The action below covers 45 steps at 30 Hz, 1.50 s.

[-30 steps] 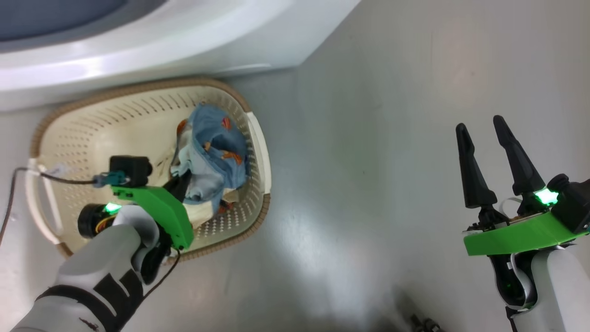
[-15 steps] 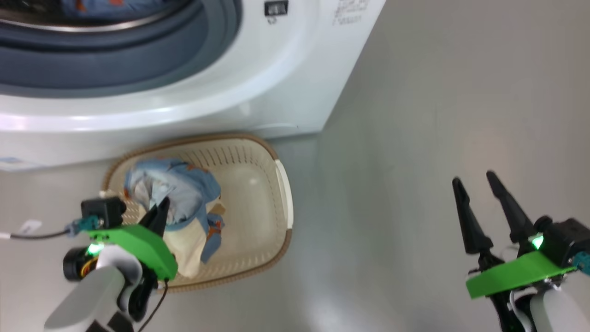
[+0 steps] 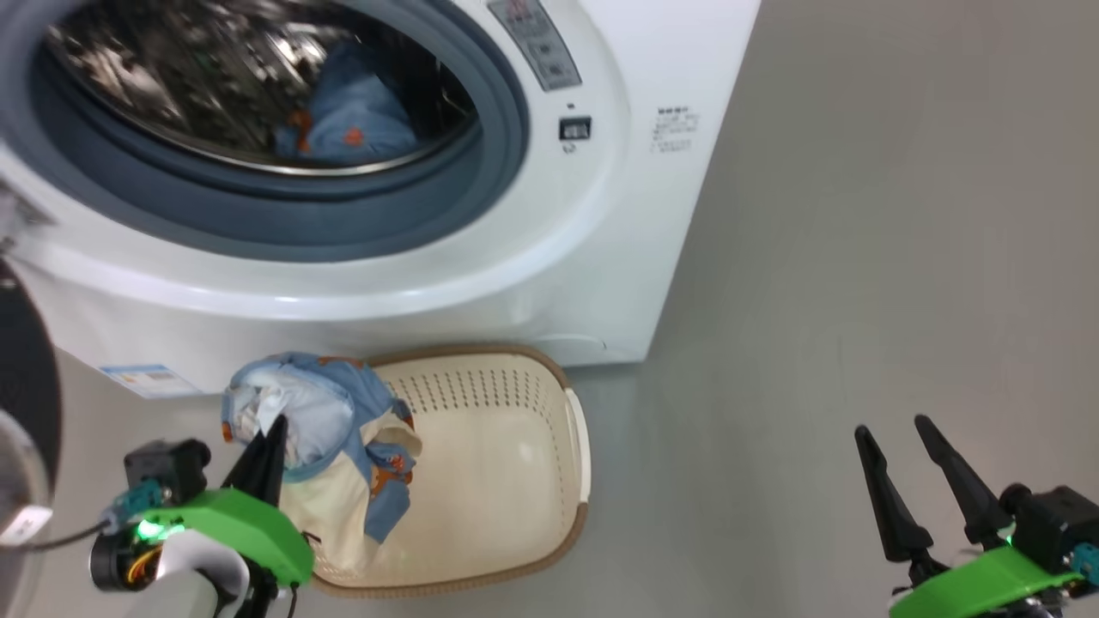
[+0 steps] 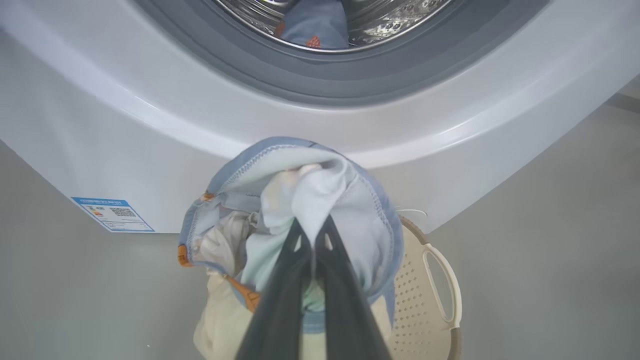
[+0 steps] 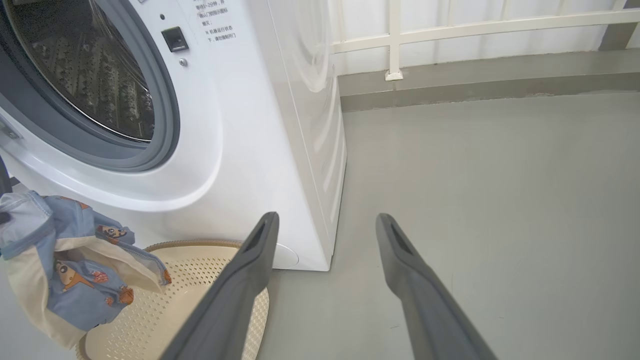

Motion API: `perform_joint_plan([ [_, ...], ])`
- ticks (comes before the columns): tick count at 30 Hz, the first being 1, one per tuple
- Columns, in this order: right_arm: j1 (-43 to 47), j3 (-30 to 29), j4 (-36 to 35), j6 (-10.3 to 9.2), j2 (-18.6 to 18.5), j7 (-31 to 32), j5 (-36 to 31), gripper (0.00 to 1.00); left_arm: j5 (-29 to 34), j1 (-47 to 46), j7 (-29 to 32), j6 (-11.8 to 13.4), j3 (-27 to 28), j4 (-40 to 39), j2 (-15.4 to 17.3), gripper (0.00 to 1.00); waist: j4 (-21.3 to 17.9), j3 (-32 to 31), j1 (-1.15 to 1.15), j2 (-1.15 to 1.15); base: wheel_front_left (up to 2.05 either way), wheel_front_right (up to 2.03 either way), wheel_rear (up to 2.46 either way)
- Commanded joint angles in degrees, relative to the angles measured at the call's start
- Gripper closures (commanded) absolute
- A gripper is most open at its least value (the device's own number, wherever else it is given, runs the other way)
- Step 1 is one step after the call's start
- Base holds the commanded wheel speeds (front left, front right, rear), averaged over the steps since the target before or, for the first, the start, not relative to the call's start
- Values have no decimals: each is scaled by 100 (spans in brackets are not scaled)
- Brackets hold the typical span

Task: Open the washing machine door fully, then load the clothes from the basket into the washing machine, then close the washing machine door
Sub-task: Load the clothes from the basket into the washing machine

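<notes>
Floor (image 3: 859,257): basket (image 3: 481,403) is set before washing machine (image 3: 601,257).
Left gripper (image 4: 314,222): clamped on clothes (image 4: 300,175), held up for loading.
Right gripper (image 5: 326,216): spread wide, empty.

Head looks down, wrists face washing machine (image 3: 601,257), sharing basket (image 3: 481,392)

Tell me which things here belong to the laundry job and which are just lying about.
Job: washing machine, blue garment already inside it, basket, clothes, left gripper clamping them.
Just there: blue label, white railing, grey floor, right gripper, open and holding nothing.
</notes>
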Motion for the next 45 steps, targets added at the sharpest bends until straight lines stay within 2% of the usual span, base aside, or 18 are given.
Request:
perform_joint_plan([
  [1, 122, 99, -113, 9, -137, -43, 35, 0, 143, 86, -61, -9, 330, -206, 147, 100, 273, -460, 0, 0, 0, 0, 0],
  [17, 726, -119, -235, 9, -260, -43, 77, 0, 1410, 1755, -61, -9, 1872, -2176, -94, 100, 230, -1087, 0, 0, 0, 0, 0],
  [24, 981, -276, -315, 9, -238, -43, 72, 0, 1844, 2489, -61, -9, 2427, -2985, -390, 100, 176, -1207, 0, 0, 0, 0, 0],
  [29, 1044, -341, -361, 9, -237, -43, 76, 0, 1991, 2830, -61, -9, 2616, -3346, -578, 100, 134, -1220, 0, 0, 0, 0, 0],
  [37, 1013, -369, -385, 9, -198, -43, 60, 0, 1929, 2867, -61, -9, 2642, -3476, -710, 100, 74, -1173, 0, 0, 0, 0, 0],
  [40, 955, -361, -395, 9, -158, -43, 43, 0, 1888, 2721, -61, -9, 2612, -3445, -704, 100, 56, -1096, 0, 0, 0, 0, 0],
  [45, 764, -305, -406, 9, -66, -43, 18, 0, 1765, 1955, -61, -9, 2540, -3324, -644, 100, 14, -808, 0, 0, 0, 0, 0],
])
